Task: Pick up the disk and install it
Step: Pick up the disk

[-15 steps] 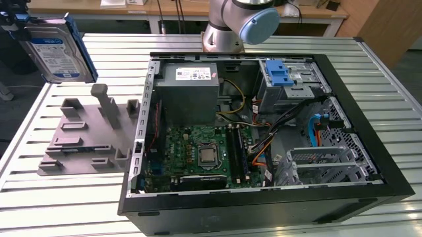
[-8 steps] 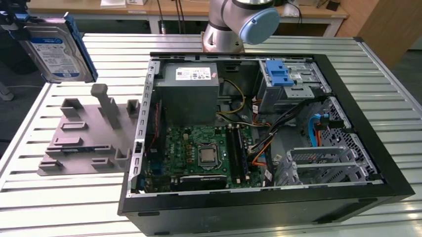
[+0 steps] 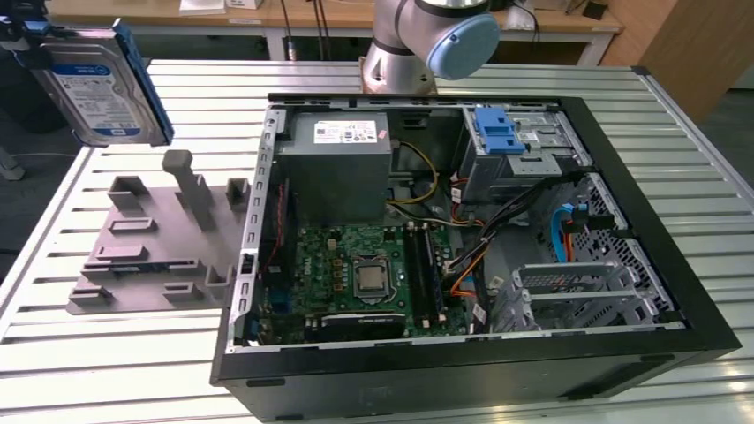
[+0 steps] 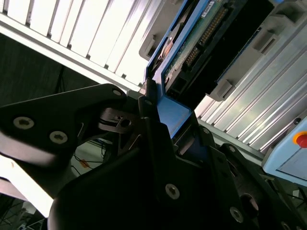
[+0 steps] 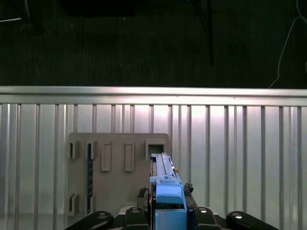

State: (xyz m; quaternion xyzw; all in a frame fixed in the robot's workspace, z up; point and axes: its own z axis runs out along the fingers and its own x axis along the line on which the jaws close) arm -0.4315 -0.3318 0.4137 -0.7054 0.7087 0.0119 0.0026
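Note:
The disk, a silver drive with a white-and-blue label in a blue carrier, hangs upright in the air at the exterior view's upper left, above the table's edge. My gripper is shut on its blue carrier there. In the second wrist view the black fingers clamp the carrier's blue end, and the disk's underside runs away from them. The first wrist view looks along the disk's thin blue edge, held in the gripper, with the grey holder on the table below it.
The grey holder with upright posts lies on the slatted metal table. Beside it, toward the exterior view's right, the open computer case shows a motherboard, a grey power supply, a blue-latched cage and metal drive bays. The arm's base stands behind the case.

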